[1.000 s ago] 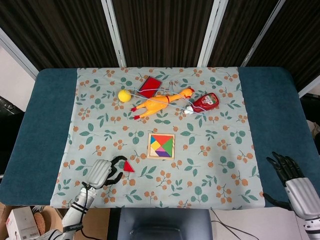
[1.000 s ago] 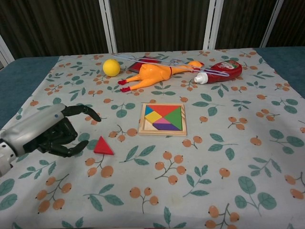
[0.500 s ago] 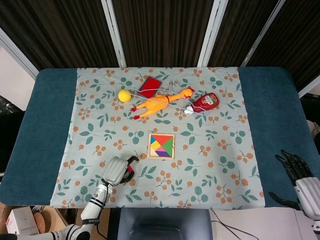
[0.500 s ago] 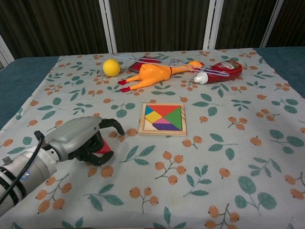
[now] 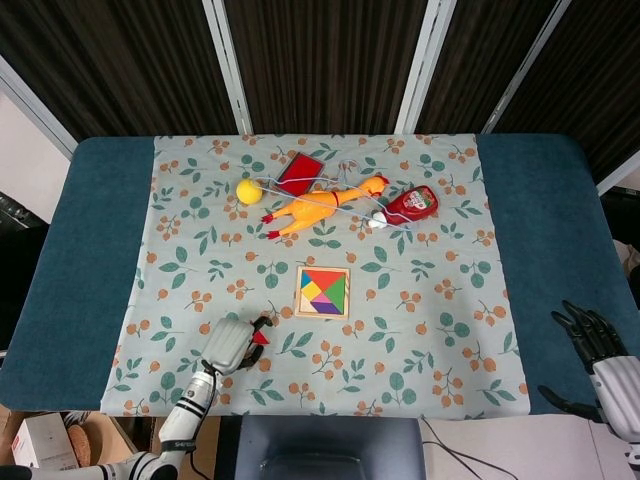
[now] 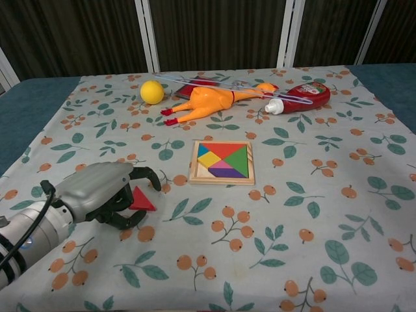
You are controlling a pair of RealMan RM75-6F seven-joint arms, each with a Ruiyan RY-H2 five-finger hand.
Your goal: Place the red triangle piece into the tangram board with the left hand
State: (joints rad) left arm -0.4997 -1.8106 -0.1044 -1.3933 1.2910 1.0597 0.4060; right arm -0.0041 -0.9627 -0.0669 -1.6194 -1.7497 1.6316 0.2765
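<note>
- The grey left hand (image 6: pixel 104 194) lies low over the floral tablecloth (image 6: pixel 292 221), left of the square wooden tangram board (image 6: pixel 222 162), knuckles up, dark fingers (image 6: pixel 146 175) curled down around the flat red triangle piece (image 6: pixel 140 201).
- Whether that piece is gripped or only caged, I cannot tell.
- The black right hand (image 5: pixel 592 338) hangs off the table's edge, far right of the board, fingers spread, holding nothing.

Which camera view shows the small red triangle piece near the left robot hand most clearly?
The chest view shows it best: the small red triangle piece appears large there, lying on the floral cloth with the left robot hand curled over its near side. In the head view, the triangle is only a tiny red sliver beside that hand.
</note>
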